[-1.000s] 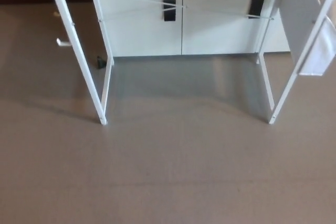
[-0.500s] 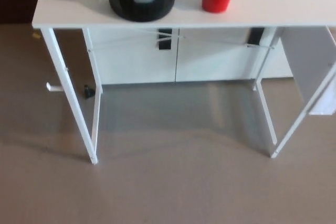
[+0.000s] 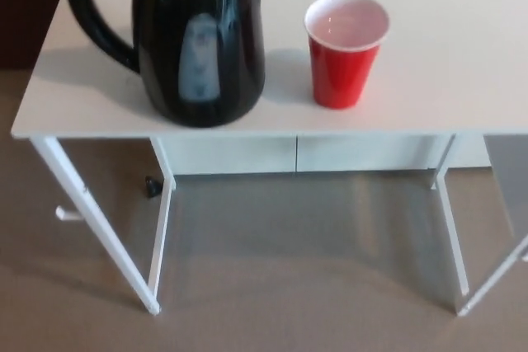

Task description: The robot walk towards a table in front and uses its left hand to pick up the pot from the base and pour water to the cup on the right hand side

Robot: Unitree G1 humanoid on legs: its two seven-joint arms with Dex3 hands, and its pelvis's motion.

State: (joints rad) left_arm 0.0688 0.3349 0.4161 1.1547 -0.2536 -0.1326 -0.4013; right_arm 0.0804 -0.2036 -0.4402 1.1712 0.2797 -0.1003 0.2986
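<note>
One black pot (image 3: 202,39) stands upright on the white table (image 3: 445,63), its handle turned toward the table's left edge and a pale water window on the side facing the camera. One red cup (image 3: 345,51) stands upright just to the right of the pot, apart from it, with a white inside and an open mouth. Below the table, four slim white legs show, and beyond them one white cabinet (image 3: 297,154). Neither robot hand shows, so nothing holds the pot.

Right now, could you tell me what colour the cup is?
The cup is red with a white inside, in the head view.
</note>
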